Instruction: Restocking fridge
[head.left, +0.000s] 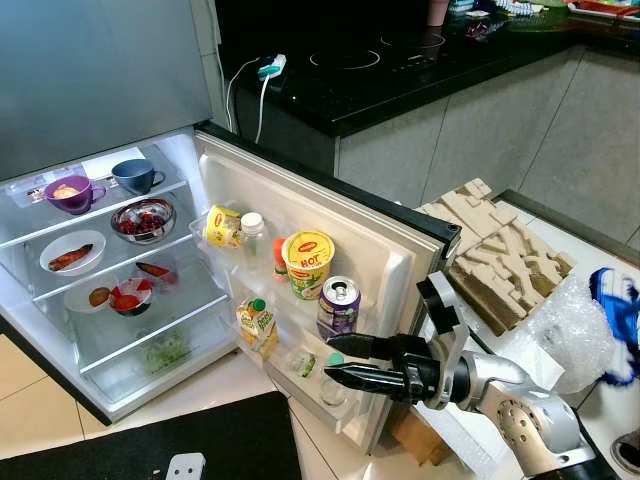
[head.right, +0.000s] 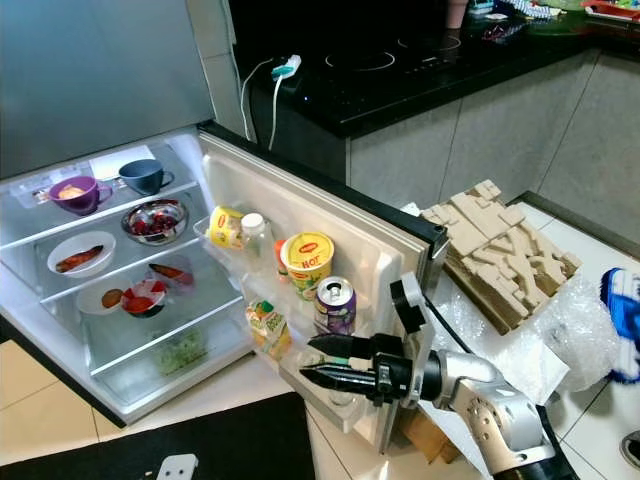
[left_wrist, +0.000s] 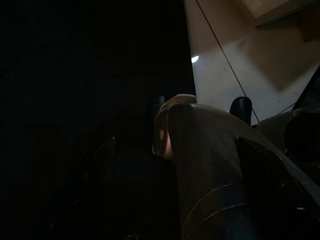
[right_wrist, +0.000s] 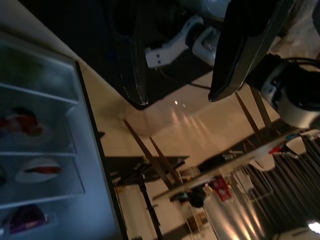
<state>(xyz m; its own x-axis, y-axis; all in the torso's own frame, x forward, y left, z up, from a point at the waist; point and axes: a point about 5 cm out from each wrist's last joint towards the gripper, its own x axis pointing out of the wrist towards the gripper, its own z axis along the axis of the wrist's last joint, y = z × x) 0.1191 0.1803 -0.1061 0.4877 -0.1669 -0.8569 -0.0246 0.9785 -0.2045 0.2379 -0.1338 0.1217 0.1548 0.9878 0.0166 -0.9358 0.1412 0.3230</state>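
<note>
The small fridge (head.left: 60, 330) stands open, and its door shelves (head.left: 300, 300) carry a yellow noodle cup (head.left: 308, 262), a purple can (head.left: 339, 307), a juice carton (head.left: 258, 325), a yellow tin (head.left: 222, 226) and a white-capped bottle (head.left: 253, 235). A small bottle with a green cap (head.left: 312, 365) stands in the lowest door shelf. My right gripper (head.left: 328, 361) hovers open just in front of that shelf, below the can, with its fingers one above the other beside the green cap. In the right wrist view the right gripper (right_wrist: 176, 100) has nothing between its fingers. The left arm hangs idle in the dark.
Inside the fridge are a purple cup (head.left: 70, 193), a blue cup (head.left: 136, 176), a steel bowl of red fruit (head.left: 143, 219) and plates of food (head.left: 72, 251). Moulded cardboard packing (head.left: 495, 250) and plastic wrap (head.left: 570, 325) lie right of the door. A black counter (head.left: 380, 60) runs behind.
</note>
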